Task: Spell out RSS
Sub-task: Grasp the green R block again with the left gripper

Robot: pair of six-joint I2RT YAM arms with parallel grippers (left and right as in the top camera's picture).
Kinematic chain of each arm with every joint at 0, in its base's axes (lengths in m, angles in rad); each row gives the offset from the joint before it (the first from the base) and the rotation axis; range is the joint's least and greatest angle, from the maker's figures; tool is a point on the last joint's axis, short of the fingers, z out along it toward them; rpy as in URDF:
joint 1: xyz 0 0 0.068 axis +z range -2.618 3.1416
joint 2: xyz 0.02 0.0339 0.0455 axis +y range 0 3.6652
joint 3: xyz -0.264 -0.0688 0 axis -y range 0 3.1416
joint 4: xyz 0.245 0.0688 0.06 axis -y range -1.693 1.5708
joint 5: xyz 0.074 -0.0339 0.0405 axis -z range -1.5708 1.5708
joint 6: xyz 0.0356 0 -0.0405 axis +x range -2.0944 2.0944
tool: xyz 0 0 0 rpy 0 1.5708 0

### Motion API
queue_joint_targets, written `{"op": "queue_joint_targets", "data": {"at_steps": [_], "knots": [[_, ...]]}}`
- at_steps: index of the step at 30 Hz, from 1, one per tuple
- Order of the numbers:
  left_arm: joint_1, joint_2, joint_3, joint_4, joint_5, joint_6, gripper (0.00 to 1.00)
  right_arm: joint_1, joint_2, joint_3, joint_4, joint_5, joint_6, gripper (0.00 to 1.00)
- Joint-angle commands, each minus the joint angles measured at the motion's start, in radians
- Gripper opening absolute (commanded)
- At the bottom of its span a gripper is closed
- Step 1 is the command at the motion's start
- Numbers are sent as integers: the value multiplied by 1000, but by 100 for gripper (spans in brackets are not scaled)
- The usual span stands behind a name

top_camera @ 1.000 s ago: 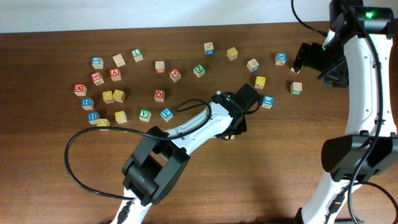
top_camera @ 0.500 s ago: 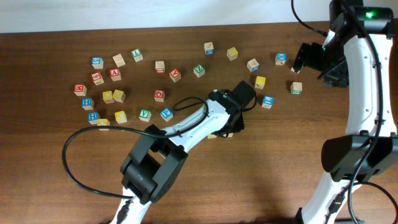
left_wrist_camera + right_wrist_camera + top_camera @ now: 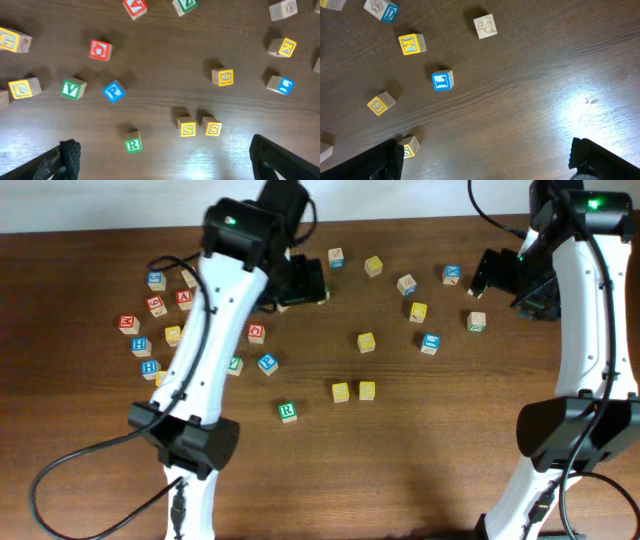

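Observation:
The green R cube lies on the table, front of middle. Two yellow S cubes sit side by side to its right, a gap apart from the R and slightly further back. In the left wrist view the R and both S cubes show far below my left gripper, which is open and empty. That gripper hangs high over the back left. My right gripper is open and empty at the back right; one S cube shows by its left finger.
Loose letter cubes are scattered across the back half: a green V, a blue P, a red O, a yellow cube, a blue cube and several more on the left.
My left gripper has opened and the arm has swung up and back left from the table's middle. Both S cubes now show side by side where it was. The right arm has not moved.

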Motion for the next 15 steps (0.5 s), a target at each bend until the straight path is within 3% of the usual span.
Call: {"op": "queue_joint_targets", "data": {"at_steps": [1,3,4,6,8,10,13,15], "knots": [[72,-146,-13,-3,71,146,99,-4,0,7,1,-2,9,98],[74,-338,-258,-3,5,135,99,-4,0,7,1,-2,9,98],[74,-420,-399,-3,-38,67,99,-4,0,7,1,-2,9,98],[72,-541,-747,53,-13,26,99,-4,0,7,1,-2,9,98],[71,-547,-967,184,86,25,99,-4,0,7,1,-2,9,98],[50,-545,-1242,395,97,-90,97,-4,0,7,1,-2,9,98],[-1,-542,-1478,684,97,-182,91,-4,0,7,1,-2,9,98],[-42,-535,-1539,787,97,-207,87,-4,0,7,1,-2,9,98]]}}
